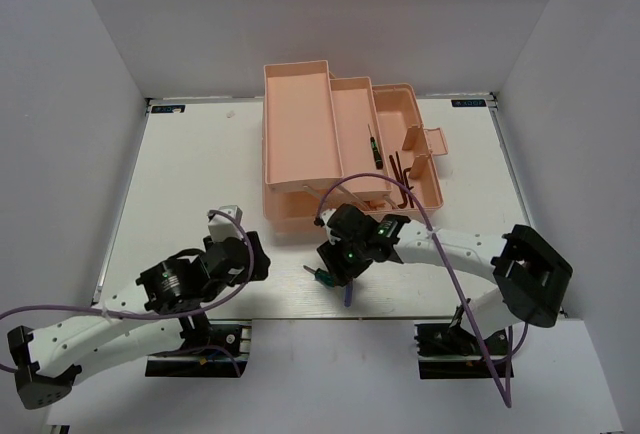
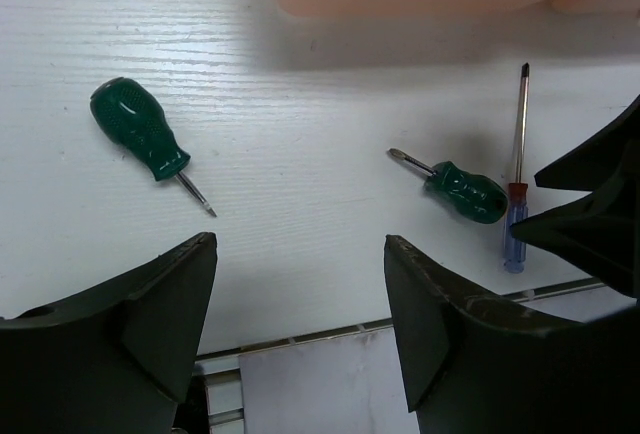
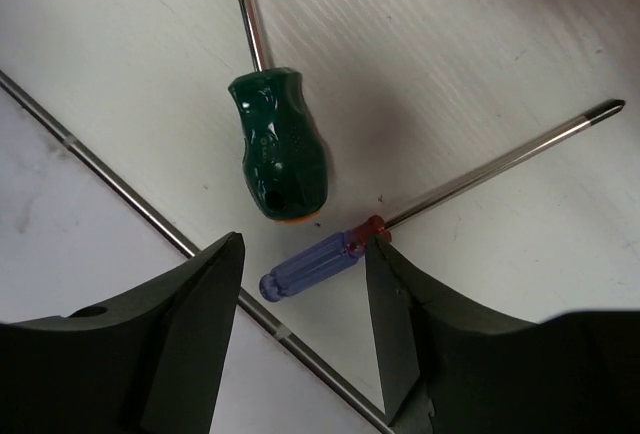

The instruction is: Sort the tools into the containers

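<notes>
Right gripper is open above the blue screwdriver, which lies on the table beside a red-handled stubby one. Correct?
No: the stubby screwdriver beside the blue screwdriver has a green handle, not red; the right wrist view shows it. The rest is right.

The 2 stubby green-handled screwdrivers (image 2: 140,132) have glossy, smooth plastic grips and bright metal shafts. The slim blue-handled screwdriver (image 3: 310,266) has a translucent plastic handle and a polished metal shank. The white bench (image 2: 300,104) looks matt and finely grained. The black fingers (image 3: 170,354) are matt. The peach-pink plastic toolbox (image 1: 300,124) is smooth.
</notes>
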Controlling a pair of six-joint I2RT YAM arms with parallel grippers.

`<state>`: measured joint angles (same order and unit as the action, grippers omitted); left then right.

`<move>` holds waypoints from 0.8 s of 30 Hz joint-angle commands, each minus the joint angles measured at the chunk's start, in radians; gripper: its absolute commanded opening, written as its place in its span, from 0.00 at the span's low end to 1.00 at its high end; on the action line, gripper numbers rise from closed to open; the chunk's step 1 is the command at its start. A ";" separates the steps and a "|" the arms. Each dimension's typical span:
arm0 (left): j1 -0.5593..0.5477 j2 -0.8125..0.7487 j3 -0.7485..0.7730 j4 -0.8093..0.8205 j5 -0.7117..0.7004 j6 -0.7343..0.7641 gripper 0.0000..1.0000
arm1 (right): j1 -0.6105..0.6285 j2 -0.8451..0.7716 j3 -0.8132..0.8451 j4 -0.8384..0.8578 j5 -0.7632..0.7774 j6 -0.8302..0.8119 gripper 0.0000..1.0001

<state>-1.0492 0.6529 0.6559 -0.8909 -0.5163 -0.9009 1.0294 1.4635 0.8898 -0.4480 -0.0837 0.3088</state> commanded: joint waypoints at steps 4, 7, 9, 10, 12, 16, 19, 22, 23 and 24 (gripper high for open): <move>0.000 -0.091 -0.035 -0.031 -0.016 -0.058 0.78 | 0.041 0.014 -0.005 0.023 0.075 -0.036 0.58; 0.000 -0.101 -0.044 -0.031 -0.016 -0.058 0.78 | 0.046 0.027 0.014 0.020 0.127 -0.056 0.58; 0.000 -0.101 -0.053 -0.031 -0.007 -0.058 0.78 | 0.049 0.044 0.032 -0.004 0.136 -0.056 0.58; 0.000 -0.101 -0.053 -0.031 -0.007 -0.058 0.78 | 0.050 0.053 0.037 -0.014 0.133 -0.054 0.56; 0.000 -0.101 -0.053 -0.031 0.002 -0.058 0.78 | 0.060 0.063 0.037 -0.035 0.156 -0.050 0.53; 0.000 -0.110 -0.062 -0.022 0.002 -0.058 0.78 | 0.057 0.061 0.023 -0.052 0.196 -0.043 0.50; 0.000 -0.110 -0.071 -0.013 0.002 -0.058 0.78 | 0.058 0.063 0.017 -0.054 0.196 -0.037 0.50; 0.000 -0.110 -0.072 -0.013 0.002 -0.058 0.78 | 0.055 0.072 0.015 -0.055 0.196 -0.039 0.50; 0.000 -0.110 -0.072 -0.013 0.002 -0.058 0.78 | 0.055 0.075 0.011 -0.057 0.196 -0.037 0.50; 0.000 -0.101 -0.072 -0.013 0.012 -0.058 0.78 | 0.058 0.078 0.009 -0.054 0.187 -0.030 0.50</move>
<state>-1.0492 0.5507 0.5945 -0.9123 -0.5083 -0.9333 1.0805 1.5280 0.8932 -0.4885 0.0872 0.2695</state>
